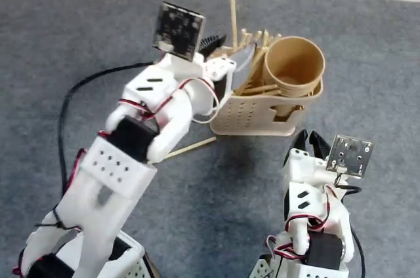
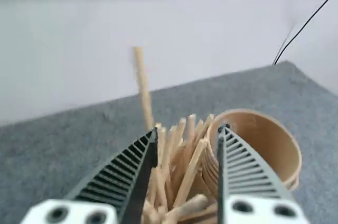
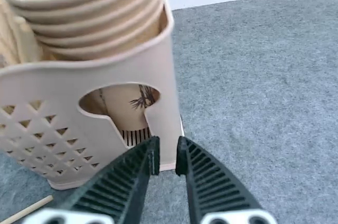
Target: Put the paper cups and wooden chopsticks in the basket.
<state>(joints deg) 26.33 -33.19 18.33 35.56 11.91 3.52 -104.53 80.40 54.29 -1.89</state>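
Left fingers [image 2: 132, 174], spread wide, straddle the wooden chopsticks [image 2: 177, 168] beside the paper cups [image 2: 266, 139]; right fingers [image 3: 208, 179], barely parted, face the basket [image 3: 79, 92] wall just ahead, a loose chopstick [image 3: 24, 212] beside them.

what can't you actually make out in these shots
- Loose wooden chopstick on the grey carpet: in the high view, the left arm covers one end.
- Bundle of wooden chopsticks in the beige perforated plastic basket: the left gripper overlaps them, so they cannot be counted.
- Stack of tan paper cups: in the right wrist view, the basket wall hides their lower halves.
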